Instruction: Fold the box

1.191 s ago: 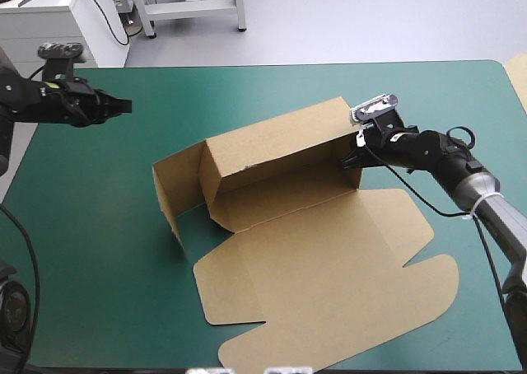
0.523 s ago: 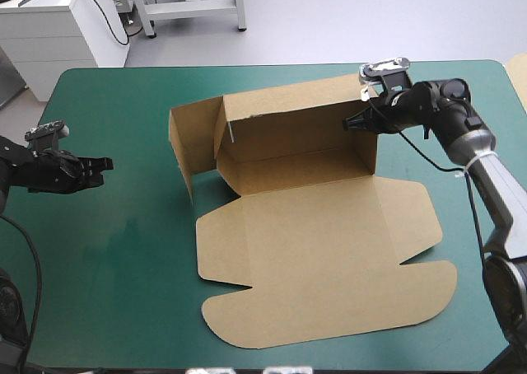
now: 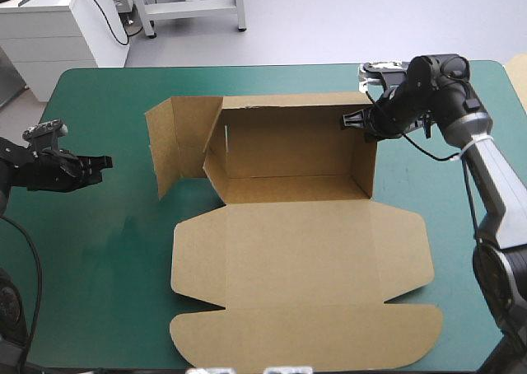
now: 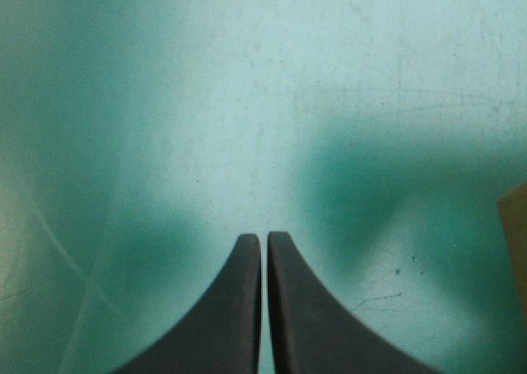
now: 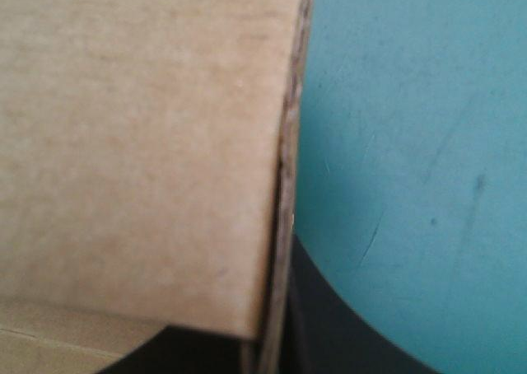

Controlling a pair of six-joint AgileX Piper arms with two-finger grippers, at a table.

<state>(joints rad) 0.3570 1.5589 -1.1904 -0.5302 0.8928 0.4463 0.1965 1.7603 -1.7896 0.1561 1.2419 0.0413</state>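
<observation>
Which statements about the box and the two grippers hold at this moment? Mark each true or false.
The right gripper is shut on the box at its far right corner. True.
The left gripper also holds the box. False: it is shut on nothing, over bare teal-green cover, apart from the box.
The box lies wholly flat. False: its far and side walls stand raised.
The lid lies flat toward the cover's near edge. True.

Teal-green cover (image 3: 99, 259) over the table (image 3: 247, 67).

Grey floor (image 3: 346, 20), white cabinet (image 3: 49, 28), perhaps with drawers (image 3: 45, 51)
</observation>
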